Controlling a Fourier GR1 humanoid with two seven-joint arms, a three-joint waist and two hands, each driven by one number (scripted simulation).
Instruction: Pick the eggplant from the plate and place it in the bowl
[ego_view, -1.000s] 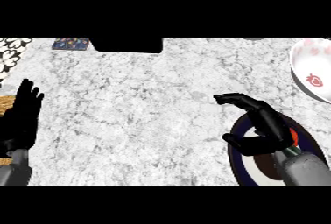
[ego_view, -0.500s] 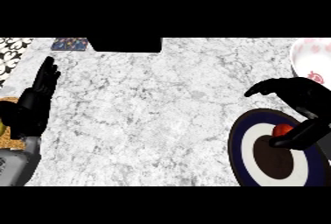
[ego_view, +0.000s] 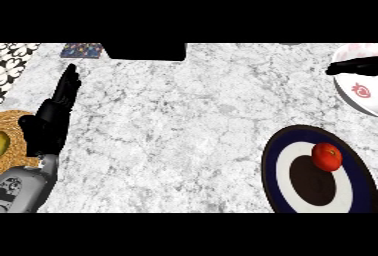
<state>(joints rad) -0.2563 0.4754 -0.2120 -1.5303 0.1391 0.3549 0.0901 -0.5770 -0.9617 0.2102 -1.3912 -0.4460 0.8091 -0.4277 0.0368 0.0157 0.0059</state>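
Nearest, at 4 o'clock: dark-rimmed plate (ego_view: 275, 165), cut off by the lower edge, w/ a red round item (ego_view: 327, 156) on its upper right part; no eggplant can be made out anywhere. Left hand (ego_view: 50, 120) at 9 o'clock, fingers straight up, resting, grasping nothing, beside a woven mat (ego_view: 15, 137). Marble bench (ego_view: 184, 125). At 2 o'clock the right hand (ego_view: 354, 66), mostly cut off by the edge, lies over the white bowl (ego_view: 354, 95); can't tell its grasp or what's in the bowl.
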